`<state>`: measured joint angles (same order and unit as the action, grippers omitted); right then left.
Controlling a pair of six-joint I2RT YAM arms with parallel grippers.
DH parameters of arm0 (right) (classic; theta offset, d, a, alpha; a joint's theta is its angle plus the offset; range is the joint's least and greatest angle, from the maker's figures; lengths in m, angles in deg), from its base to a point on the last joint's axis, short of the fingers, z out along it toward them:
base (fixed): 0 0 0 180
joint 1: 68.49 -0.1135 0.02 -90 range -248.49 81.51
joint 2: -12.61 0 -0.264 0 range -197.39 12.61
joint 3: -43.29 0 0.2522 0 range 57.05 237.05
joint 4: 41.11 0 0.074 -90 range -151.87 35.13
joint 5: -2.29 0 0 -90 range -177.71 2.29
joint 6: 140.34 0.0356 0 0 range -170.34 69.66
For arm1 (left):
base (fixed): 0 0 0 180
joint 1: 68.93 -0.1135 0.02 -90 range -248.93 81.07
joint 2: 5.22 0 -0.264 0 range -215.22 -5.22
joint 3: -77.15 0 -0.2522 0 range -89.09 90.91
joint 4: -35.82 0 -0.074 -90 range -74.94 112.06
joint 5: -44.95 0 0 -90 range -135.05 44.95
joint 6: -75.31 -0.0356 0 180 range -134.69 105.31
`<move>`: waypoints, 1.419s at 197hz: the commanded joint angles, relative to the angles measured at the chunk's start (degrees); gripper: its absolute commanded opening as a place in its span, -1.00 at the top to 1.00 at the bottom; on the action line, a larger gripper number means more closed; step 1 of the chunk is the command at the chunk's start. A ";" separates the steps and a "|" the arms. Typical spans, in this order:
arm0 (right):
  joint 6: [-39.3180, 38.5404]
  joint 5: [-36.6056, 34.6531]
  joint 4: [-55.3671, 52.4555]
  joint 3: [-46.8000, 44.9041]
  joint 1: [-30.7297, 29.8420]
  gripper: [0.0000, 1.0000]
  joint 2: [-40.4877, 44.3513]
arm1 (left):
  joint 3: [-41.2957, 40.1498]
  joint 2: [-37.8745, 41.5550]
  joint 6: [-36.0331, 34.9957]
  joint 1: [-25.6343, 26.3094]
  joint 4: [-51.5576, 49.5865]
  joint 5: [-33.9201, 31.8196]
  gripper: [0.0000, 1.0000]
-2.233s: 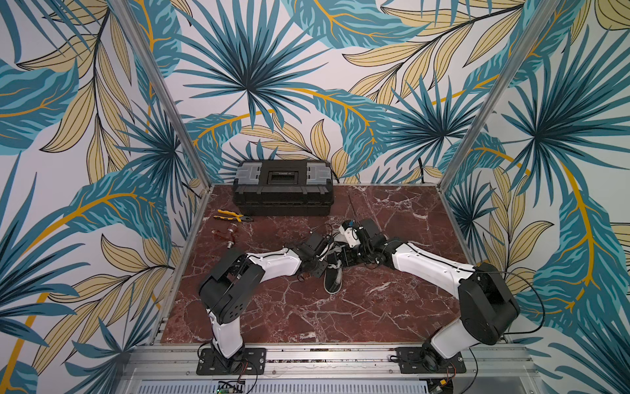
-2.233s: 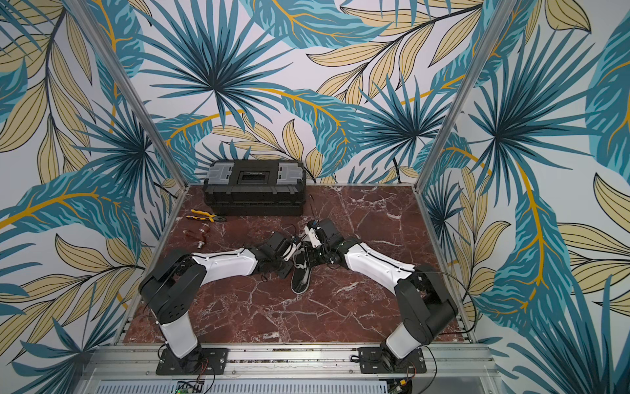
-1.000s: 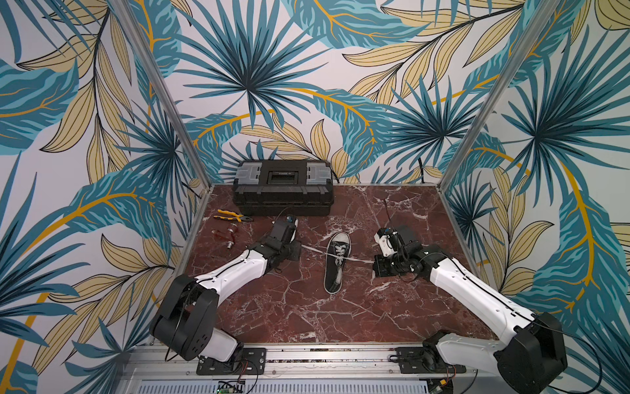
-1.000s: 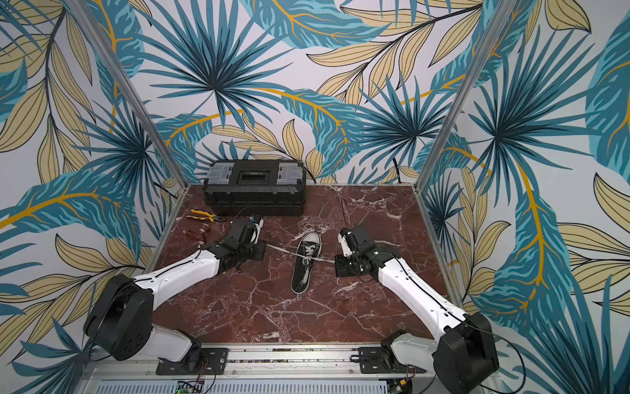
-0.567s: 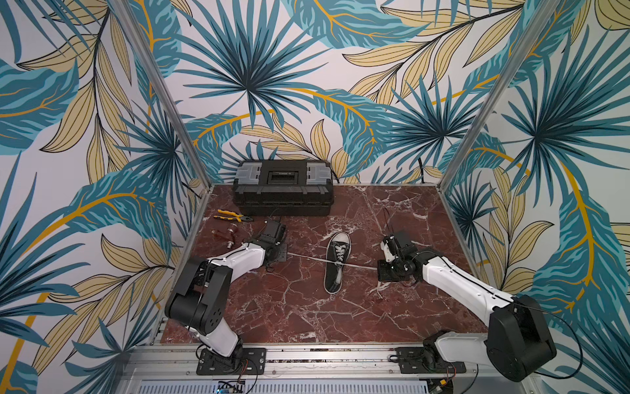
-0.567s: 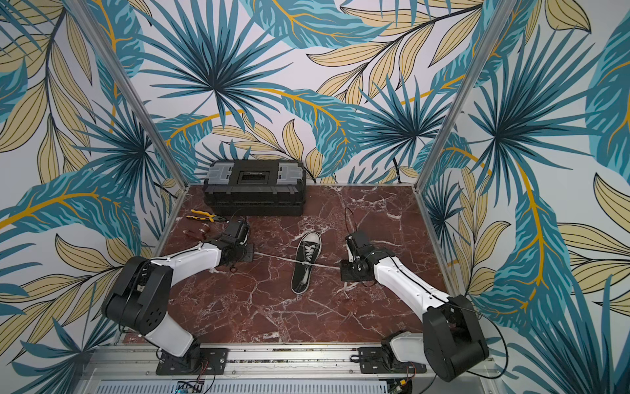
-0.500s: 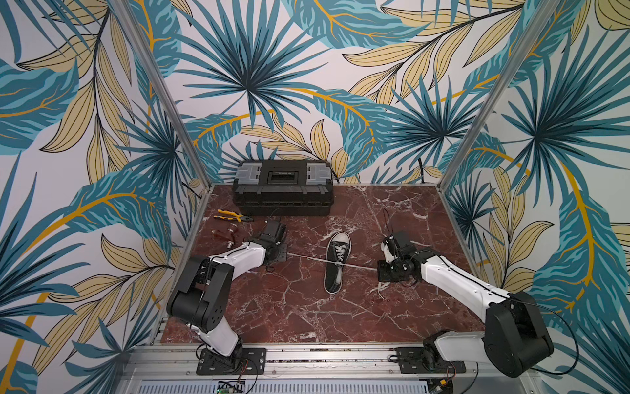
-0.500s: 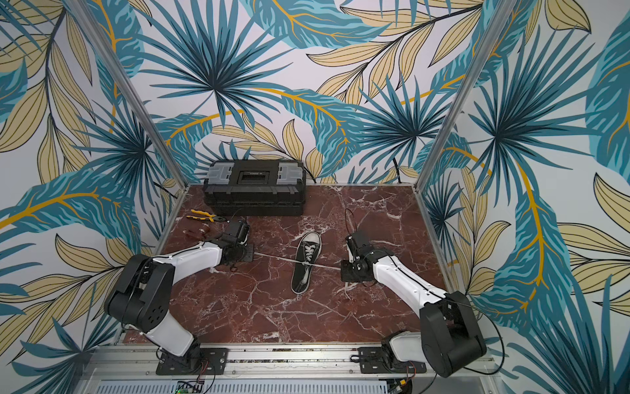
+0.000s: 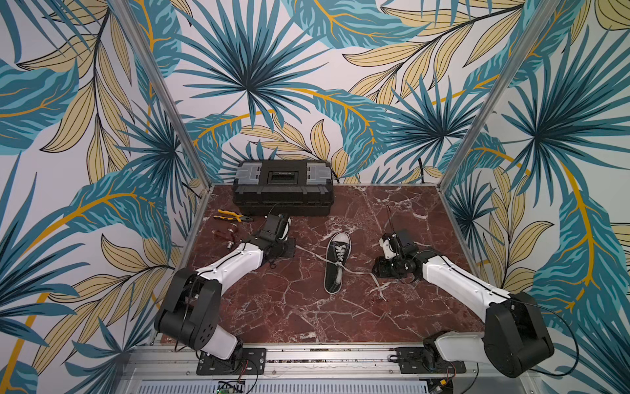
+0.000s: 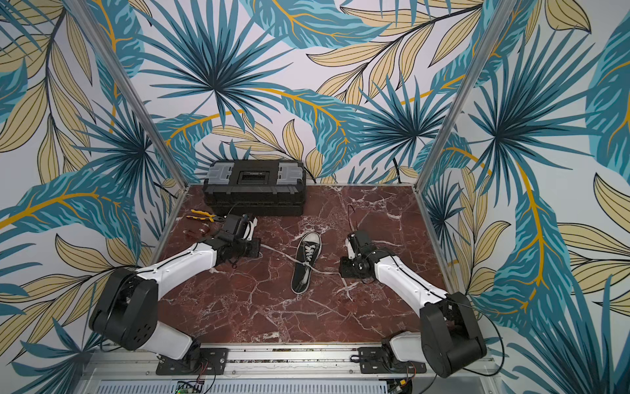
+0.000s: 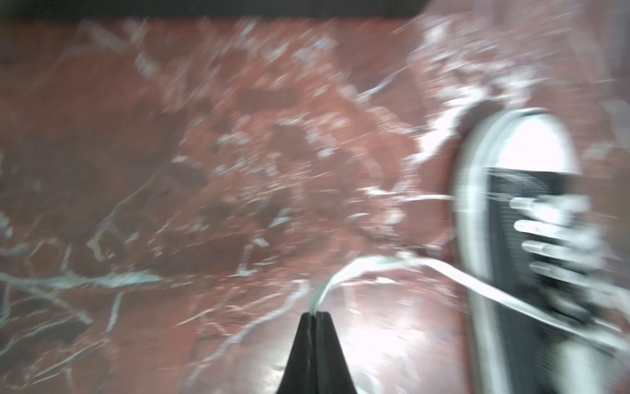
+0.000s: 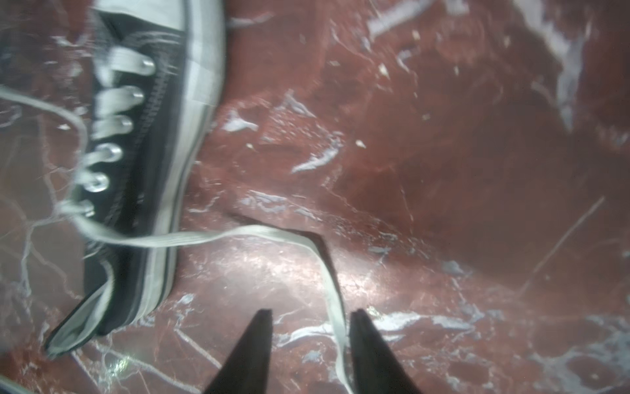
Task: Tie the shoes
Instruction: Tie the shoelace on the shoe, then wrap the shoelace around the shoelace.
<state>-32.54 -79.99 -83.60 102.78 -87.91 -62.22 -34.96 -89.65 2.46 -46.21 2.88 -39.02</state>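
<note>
The black shoe (image 9: pixel 336 262) with its white toe cap lies in the middle of the marble table, toe toward the back wall; both top views show it (image 10: pixel 306 262). My left gripper (image 9: pixel 292 246) sits to its left, shut on the end of a white lace (image 11: pixel 375 264) that arcs back to the shoe (image 11: pixel 518 204). My right gripper (image 9: pixel 376 271) is low on the shoe's right side. Its jaws (image 12: pixel 310 317) stand open. The other lace (image 12: pixel 327 283) lies slack on the table between them, close to one finger, and runs from the shoe (image 12: pixel 146 153).
A black toolbox (image 9: pixel 283 191) stands against the back wall. Yellow-handled pliers (image 9: pixel 231 216) and small loose parts (image 9: pixel 225 234) lie at the back left, close behind my left arm. Metal posts and patterned walls frame the table (image 9: pixel 306 317).
My right gripper has opened and let go of its lace, which was stretched taut and now lies slack on the table. The left gripper keeps its hold on the other lace.
</note>
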 commanded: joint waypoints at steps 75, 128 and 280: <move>-10.60 14.73 32.73 6.77 -9.94 -0.11 -12.08 | 7.86 11.27 1.49 1.02 -6.73 15.69 1.00; -13.67 20.69 38.14 11.91 -11.95 -0.09 -23.10 | 8.65 13.01 1.66 0.52 -9.16 16.62 1.00; -13.04 22.72 42.98 10.45 -12.33 0.89 -28.09 | 5.85 13.05 2.26 -2.02 -9.01 14.49 1.00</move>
<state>-45.94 -56.32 -42.45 114.26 -100.00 -91.53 -29.04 -77.32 4.43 -47.72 -6.26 -22.78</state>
